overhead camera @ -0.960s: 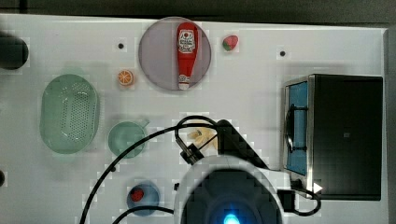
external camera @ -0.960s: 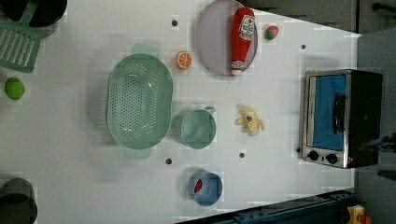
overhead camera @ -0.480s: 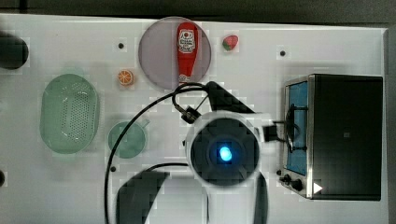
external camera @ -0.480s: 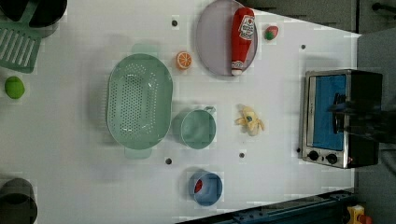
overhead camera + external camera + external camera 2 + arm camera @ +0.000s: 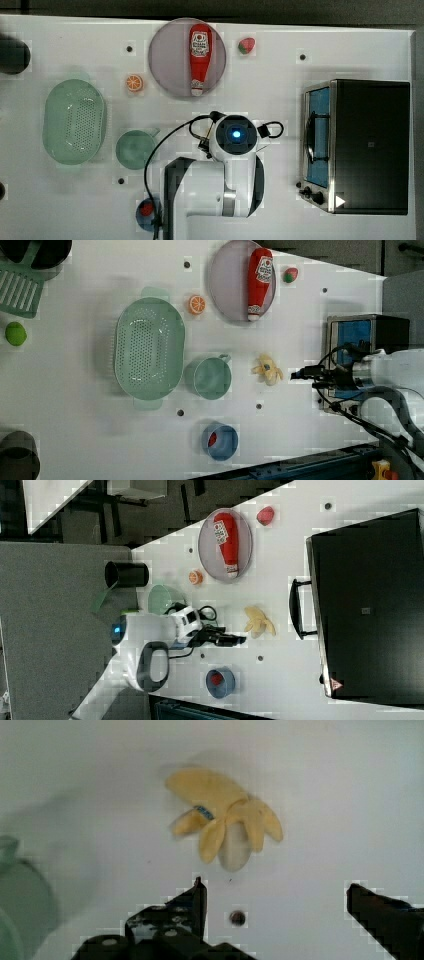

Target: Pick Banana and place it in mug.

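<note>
Looking through the wrist view, we see the banana (image 5: 226,830) lying on the white table (image 5: 340,795) just ahead of our gripper (image 5: 275,905), not yet between the fingers (image 5: 192,902). It is half peeled, its peel flaps splayed, and its long axis runs slantwise to the line across the jaws. In the left view the banana (image 5: 267,370) sits between the mug (image 5: 210,377) and the gripper (image 5: 300,375), with the mug just beside it on the left view's left. Our jaws stand nearly full wide and hold nothing, touching nothing. We judge the next move needs a short advance, then a descent over the fruit.
</note>
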Robot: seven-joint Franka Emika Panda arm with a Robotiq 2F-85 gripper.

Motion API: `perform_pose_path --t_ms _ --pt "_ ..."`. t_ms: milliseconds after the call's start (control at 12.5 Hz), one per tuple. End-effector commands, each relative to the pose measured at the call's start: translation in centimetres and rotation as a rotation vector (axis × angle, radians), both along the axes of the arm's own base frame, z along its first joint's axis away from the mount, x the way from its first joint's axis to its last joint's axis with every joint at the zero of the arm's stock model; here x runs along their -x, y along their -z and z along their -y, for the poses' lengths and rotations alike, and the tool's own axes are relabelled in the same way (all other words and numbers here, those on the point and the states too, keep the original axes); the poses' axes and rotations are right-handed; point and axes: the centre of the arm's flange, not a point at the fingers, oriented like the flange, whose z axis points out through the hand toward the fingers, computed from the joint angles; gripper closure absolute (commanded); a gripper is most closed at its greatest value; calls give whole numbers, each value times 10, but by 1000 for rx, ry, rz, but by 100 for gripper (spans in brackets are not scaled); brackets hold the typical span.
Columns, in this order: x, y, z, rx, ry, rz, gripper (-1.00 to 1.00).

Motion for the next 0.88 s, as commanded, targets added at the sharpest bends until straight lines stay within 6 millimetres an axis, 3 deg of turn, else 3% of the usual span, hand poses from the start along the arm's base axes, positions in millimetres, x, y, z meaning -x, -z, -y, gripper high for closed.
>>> perform_pose_path --t_ms 80,560,880 --pt "-12 13 -7 -16 -232 57 -100" --pt "-9 92 -5 -21 -259 54 -100" --pt "-8 118 -5 -16 -257 93 -93"
